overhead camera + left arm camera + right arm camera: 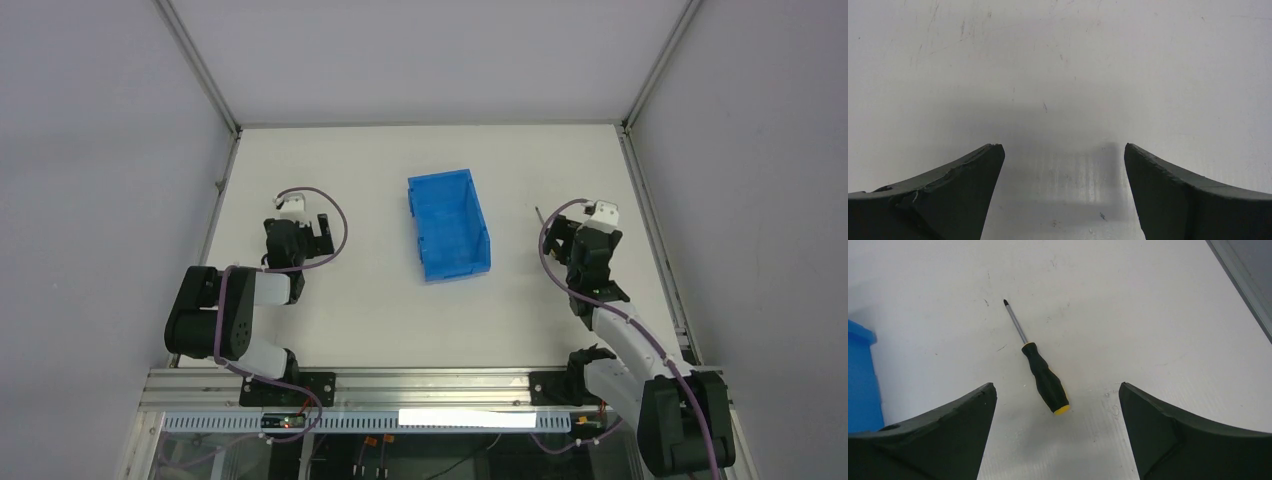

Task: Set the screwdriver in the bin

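The screwdriver (1042,371) lies flat on the white table, black handle with a yellow end towards me, thin shaft pointing away and left. My right gripper (1057,386) is open above it, fingers apart on either side of the handle end, not touching it. In the top view only the shaft tip (540,215) shows beside my right gripper (572,235). The blue bin (448,225) stands mid-table, left of the right gripper; its edge shows in the right wrist view (860,380). My left gripper (305,235) is open and empty over bare table (1063,146).
Metal frame rails run along the table's left and right edges (650,220), one showing in the right wrist view (1243,280). Grey enclosure walls stand behind and at both sides. The arm bases sit on the near rail (430,385).
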`<act>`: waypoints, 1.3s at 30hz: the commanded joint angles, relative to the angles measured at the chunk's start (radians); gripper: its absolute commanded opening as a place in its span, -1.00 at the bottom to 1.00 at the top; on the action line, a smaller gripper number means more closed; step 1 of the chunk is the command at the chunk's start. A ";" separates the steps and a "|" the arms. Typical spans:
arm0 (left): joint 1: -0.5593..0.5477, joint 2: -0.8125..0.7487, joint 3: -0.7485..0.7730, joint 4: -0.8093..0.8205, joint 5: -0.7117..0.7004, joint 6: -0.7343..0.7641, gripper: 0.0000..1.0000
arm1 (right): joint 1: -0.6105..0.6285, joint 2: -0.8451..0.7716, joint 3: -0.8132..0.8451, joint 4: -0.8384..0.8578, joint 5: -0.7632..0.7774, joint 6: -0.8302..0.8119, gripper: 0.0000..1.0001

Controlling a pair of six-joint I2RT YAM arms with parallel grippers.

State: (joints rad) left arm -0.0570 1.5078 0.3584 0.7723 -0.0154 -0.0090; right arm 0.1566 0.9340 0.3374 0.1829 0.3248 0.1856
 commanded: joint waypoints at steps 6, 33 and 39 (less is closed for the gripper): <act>0.008 -0.001 0.021 0.040 0.020 -0.006 0.99 | 0.000 0.161 0.231 -0.209 0.092 0.072 0.98; 0.008 -0.001 0.020 0.040 0.019 -0.006 0.99 | -0.065 0.904 0.867 -0.884 -0.263 -0.171 -0.64; 0.008 -0.001 0.020 0.040 0.020 -0.005 0.99 | -0.049 0.834 0.930 -0.967 -0.240 -0.179 -1.00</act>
State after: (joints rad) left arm -0.0570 1.5078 0.3584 0.7723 -0.0151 -0.0090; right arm 0.0948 1.8301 1.2140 -0.6987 0.0822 0.0196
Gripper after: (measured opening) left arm 0.996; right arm 0.083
